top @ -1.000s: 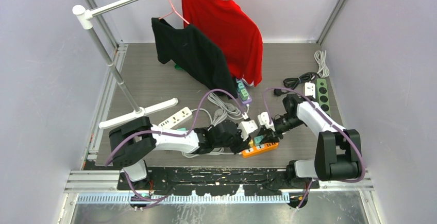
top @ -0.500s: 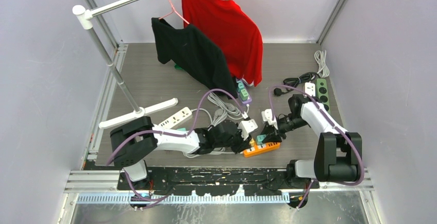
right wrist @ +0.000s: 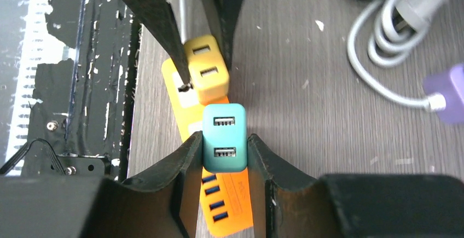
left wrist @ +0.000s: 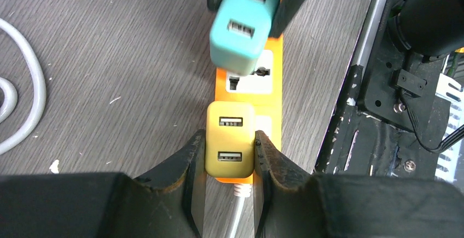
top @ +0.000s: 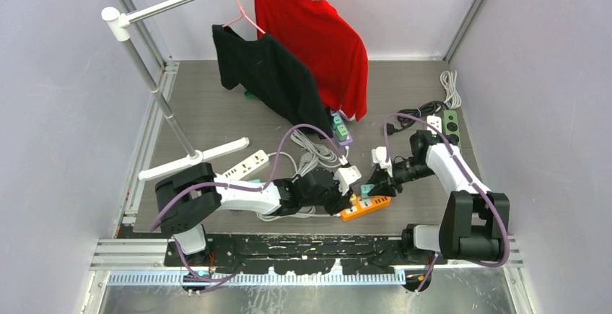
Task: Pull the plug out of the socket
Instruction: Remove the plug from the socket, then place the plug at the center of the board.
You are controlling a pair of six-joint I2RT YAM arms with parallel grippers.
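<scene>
An orange power strip (top: 368,206) lies on the table near the front, also in the left wrist view (left wrist: 272,93) and the right wrist view (right wrist: 232,199). A yellow USB plug (left wrist: 230,146) sits in it, and my left gripper (left wrist: 230,137) is shut on that plug from the sides. My right gripper (right wrist: 224,137) is shut on a teal USB plug (right wrist: 223,139). The teal plug (left wrist: 241,30) hangs tilted above the strip, clear of its bare socket (left wrist: 250,79). In the top view the left gripper (top: 345,200) and right gripper (top: 377,184) face each other over the strip.
Grey cables (top: 317,151) and a purple strip (top: 341,130) lie just behind. A white strip (top: 245,164) is to the left, a green strip (top: 451,130) at the far right. Black (top: 270,83) and red (top: 317,40) shirts hang behind. The black base rail (left wrist: 405,85) runs beside the orange strip.
My right gripper has risen and drawn back to the right with the teal plug, which has come up off the orange strip. My left gripper has stayed on the yellow plug.
</scene>
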